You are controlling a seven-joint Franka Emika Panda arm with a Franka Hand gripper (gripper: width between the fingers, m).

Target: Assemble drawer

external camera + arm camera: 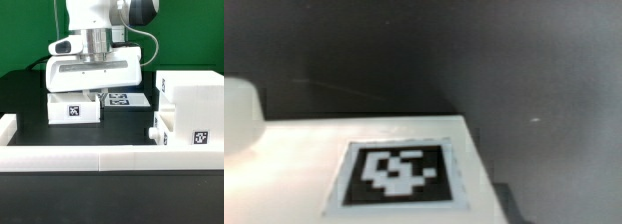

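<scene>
Over the tagged tray [74, 108], the fingers cannot be made out.

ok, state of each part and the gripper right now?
Housing: upright, at the exterior view's right.
Second tray: seems slotted in the housing, knob end showing.
Small tray: upright on the table, apart from the housing.
Gripper: low over the small tray; open or shut unclear.

Exterior view: bright, even light, probably overhead; white housing [195, 100] near blown out against the black table [25, 95], shadows soft. Wrist view: dimmer, out of focus, tag [399, 172] edges smeared, dark ground grainy.
</scene>
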